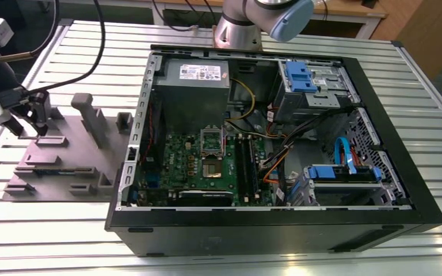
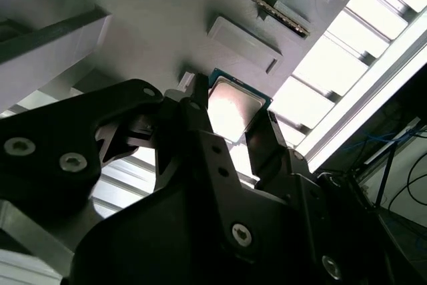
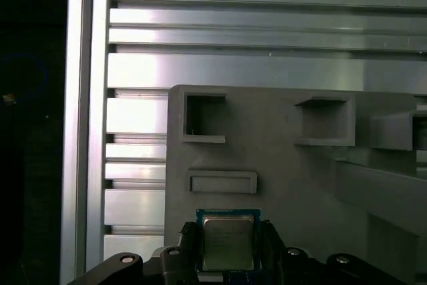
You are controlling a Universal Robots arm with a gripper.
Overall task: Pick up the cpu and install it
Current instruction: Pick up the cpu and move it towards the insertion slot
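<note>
Fingers (image 3: 189, 248) of the end effector (image 3: 228, 233) stand one on each side of the cpu (image 3: 228, 243) and press against two opposite edges of it, so the end effector is clamped on the cpu. In both wrist views the chip shows its silvery-grey metal top with a thin greenish rim, and it sits between the dark fingers directly over the grey fixture tray (image 3: 280, 171). Its underside hangs clear of the tray. Just beside the chip the tray has a shallow rectangular recess (image 3: 223, 182), and further off two square pockets. In the second wrist view a long narrow stick (image 2: 263, 6) with a gilt edge lies in another slot of the tray. In the exterior view the end effector (image 1: 29, 129) is over the far part of the tray (image 1: 67, 155), at the exterior view's left, well apart from the open computer case (image 1: 267, 233) that lies on its side on the slotted aluminium bench (image 1: 282, 253). Inside the case the green motherboard (image 1: 182, 167) faces up, with its shiny metal socket frame (image 1: 212, 158) near its middle and black memory sticks (image 1: 246, 161) just beside that frame.
</note>
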